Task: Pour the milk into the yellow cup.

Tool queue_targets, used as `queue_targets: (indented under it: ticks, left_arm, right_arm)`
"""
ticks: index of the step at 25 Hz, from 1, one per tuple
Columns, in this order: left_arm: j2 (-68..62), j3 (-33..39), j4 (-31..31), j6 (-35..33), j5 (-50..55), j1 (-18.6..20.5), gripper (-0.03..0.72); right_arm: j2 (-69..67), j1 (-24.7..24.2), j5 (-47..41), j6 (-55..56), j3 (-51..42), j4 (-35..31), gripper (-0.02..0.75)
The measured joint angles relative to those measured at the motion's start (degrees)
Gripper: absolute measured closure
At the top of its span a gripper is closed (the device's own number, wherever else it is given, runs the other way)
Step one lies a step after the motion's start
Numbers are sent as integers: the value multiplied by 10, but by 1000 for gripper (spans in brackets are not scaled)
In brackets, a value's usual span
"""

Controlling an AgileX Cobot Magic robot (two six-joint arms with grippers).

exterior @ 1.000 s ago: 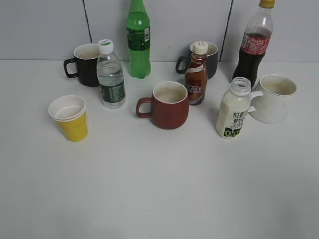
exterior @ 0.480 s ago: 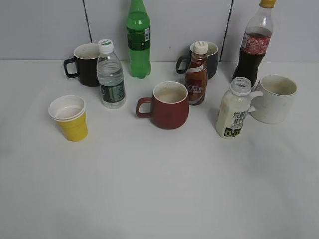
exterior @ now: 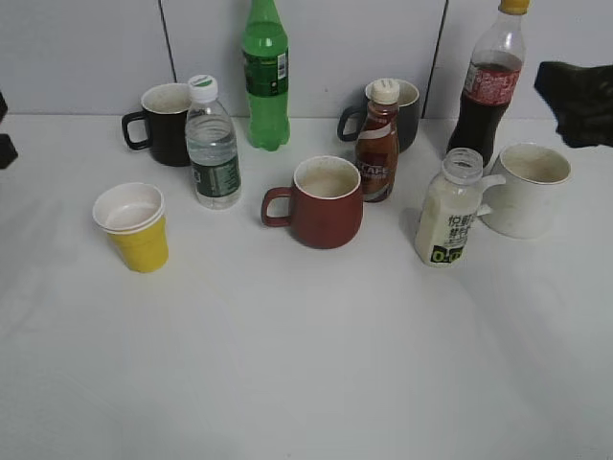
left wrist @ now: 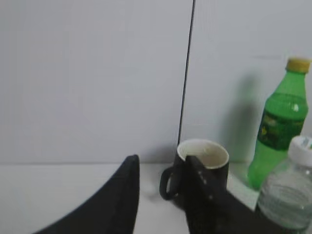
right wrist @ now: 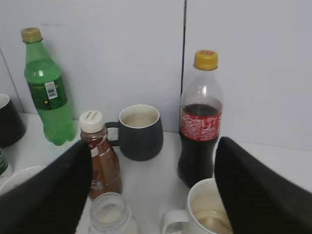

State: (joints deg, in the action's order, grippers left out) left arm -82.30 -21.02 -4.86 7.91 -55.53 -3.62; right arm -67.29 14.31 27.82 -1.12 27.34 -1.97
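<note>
Your right gripper (right wrist: 151,195) hangs with its dark fingers spread wide and empty. Below and between them stands the uncapped clear plastic milk bottle with its creamy white liquid (exterior: 448,213), upright, its open neck (right wrist: 110,209) just under the gap. The white handled mug (exterior: 528,188) sits just beside it, under your right finger. Your left gripper (left wrist: 161,195) is narrowly parted, empty, facing the black mug (left wrist: 201,168). The small yellow paper cup (exterior: 134,228) stands well left of your right gripper.
</note>
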Motion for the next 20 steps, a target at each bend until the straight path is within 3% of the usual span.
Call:
queue_targets:
  ticks: [6,13,20]
  left_arm:
    - [-62,24,-33,0,-21,0,447]
    - [-132,127,-46,0,-126,0,447]
    - [-206,132,-86,-15,-134,0,402]
  right_arm:
    - [-82,8,65,31,-20,31,153]
    - [-160,14,220,66,-115,70,188]
    - [-261,15,364,28,-176,80,192]
